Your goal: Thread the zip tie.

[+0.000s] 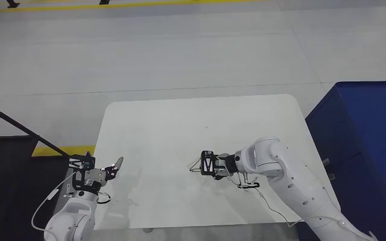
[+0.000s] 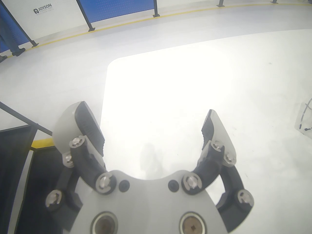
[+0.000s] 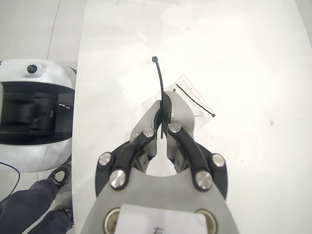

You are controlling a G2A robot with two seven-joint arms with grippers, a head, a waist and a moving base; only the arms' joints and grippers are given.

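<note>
Right wrist: right gripper [image 3: 163, 98] pinched on tie [image 3: 159, 79], head free above table [image 3: 243, 49]. Risk: thin strap could twist or slip in the pinch, swinging the head off line. Clear bag [image 3: 190, 90] with spare tie [image 3: 195, 100] lies under the gripper; may snag.
Left wrist: left gripper [image 2: 148, 125] spread, empty.
Top: grippers well apart across the table.
</note>
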